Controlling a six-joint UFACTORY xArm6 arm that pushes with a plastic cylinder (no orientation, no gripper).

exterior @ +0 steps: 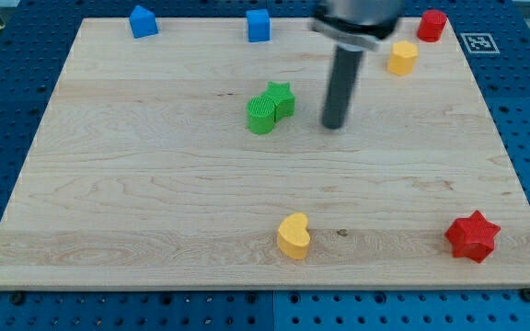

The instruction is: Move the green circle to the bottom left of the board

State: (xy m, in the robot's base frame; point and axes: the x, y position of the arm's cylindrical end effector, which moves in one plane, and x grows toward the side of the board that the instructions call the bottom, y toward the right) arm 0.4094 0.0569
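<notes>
Barely started: green circle (261,116) sits mid-board a little above centre, touching the green star (281,97); my tip (335,125), bare and holding nothing, sits just right, bottom-left corner far off

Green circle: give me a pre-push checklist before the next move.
1. My tip in view: ok.
2. My tip apart from the green circle, on the view's right: ok.
3. Green circle free of neighbours: not ok, the green star touches it.
4. Path to the board bottom left unblocked: ok.
5. Yellow heart off that path: ok.
6. Tip touching the board: cannot tell.
</notes>
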